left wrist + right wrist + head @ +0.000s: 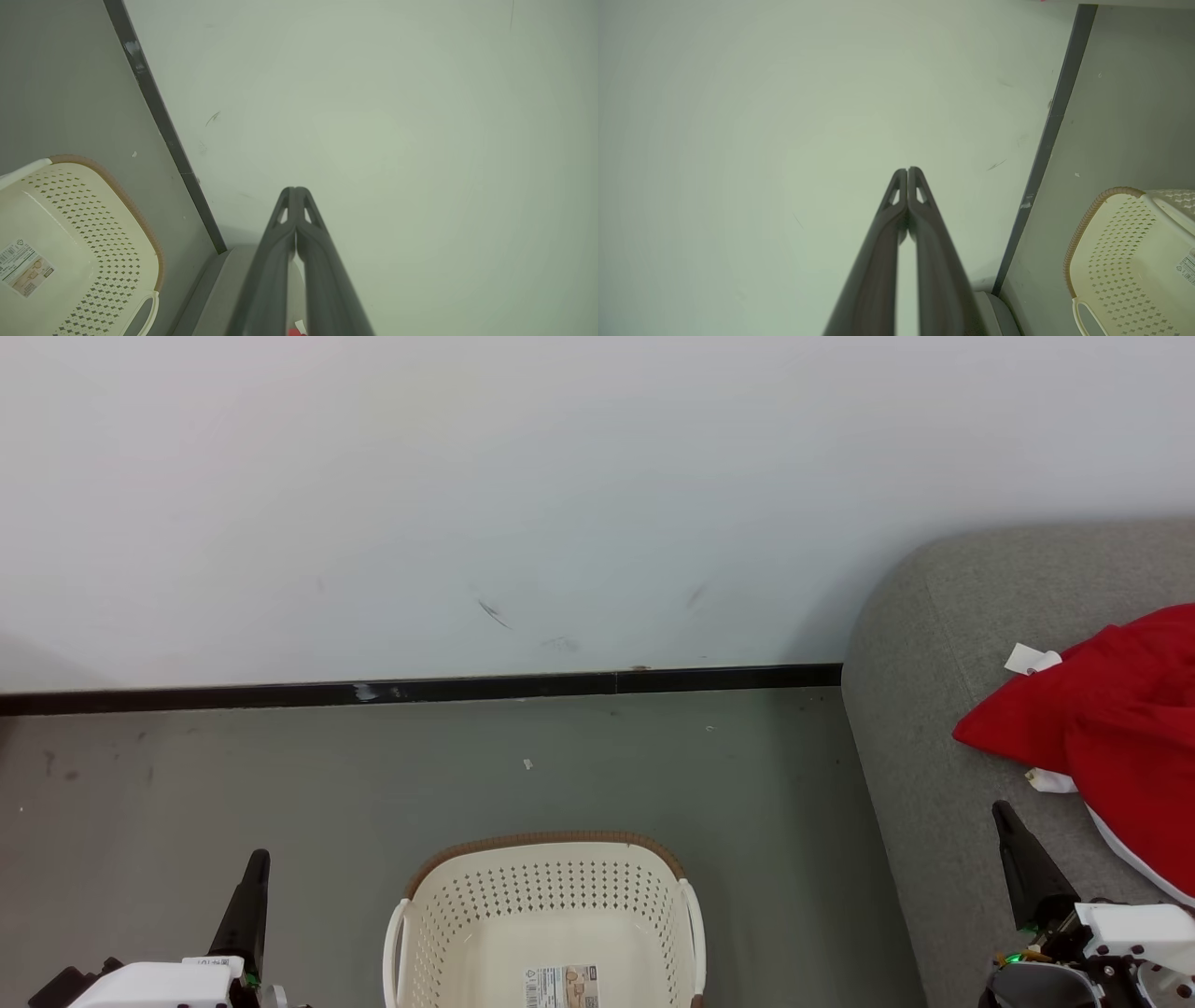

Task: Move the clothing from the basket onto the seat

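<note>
Left pincer closed, right pincer closed, both empty

There is one basket, and it has two side handles and one barcode sticker inside. There is one sofa. On the sofa lies one red heap of clothing (whether that heap is a single garment or two bunched together cannot be told), and two white tags show along its edge. There are two grippers, the left gripper and the right gripper, one to each arm. Each has two long dark fingers, four in all. One black skirting strip runs along the foot of one pale wall.
</note>
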Controlling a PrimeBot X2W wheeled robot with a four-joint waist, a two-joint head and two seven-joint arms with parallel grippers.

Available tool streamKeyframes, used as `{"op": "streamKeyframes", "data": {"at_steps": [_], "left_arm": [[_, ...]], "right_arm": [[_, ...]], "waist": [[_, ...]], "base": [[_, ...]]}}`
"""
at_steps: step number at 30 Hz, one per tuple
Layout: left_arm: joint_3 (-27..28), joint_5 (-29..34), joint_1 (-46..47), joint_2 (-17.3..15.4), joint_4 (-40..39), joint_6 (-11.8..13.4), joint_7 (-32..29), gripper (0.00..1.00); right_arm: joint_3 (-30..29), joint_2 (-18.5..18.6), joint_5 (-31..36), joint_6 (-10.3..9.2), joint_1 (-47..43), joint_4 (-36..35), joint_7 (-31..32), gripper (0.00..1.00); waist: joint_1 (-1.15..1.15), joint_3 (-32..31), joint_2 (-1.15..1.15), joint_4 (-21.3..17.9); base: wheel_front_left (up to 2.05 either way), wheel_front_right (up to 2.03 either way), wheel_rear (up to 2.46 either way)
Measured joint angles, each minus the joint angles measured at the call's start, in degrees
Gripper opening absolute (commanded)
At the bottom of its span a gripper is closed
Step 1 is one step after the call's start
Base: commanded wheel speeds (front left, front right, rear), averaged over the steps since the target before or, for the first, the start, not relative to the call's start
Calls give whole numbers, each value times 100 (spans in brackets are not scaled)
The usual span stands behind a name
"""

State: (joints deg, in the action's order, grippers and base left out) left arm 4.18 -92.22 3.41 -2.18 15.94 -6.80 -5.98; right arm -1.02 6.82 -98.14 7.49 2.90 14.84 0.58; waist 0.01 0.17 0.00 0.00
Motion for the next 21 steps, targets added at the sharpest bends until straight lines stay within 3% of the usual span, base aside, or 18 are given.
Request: {"op": "streamKeyframes", "data": {"at_steps": [21], "left_arm": [[1, 0, 0, 1, -4, 0, 0, 0]], "right_arm": [[-18, -22, 21, 0, 1, 2, 42, 0]], "waist": [[0, 0, 0, 0]], "base": [[0, 0, 0]]}}
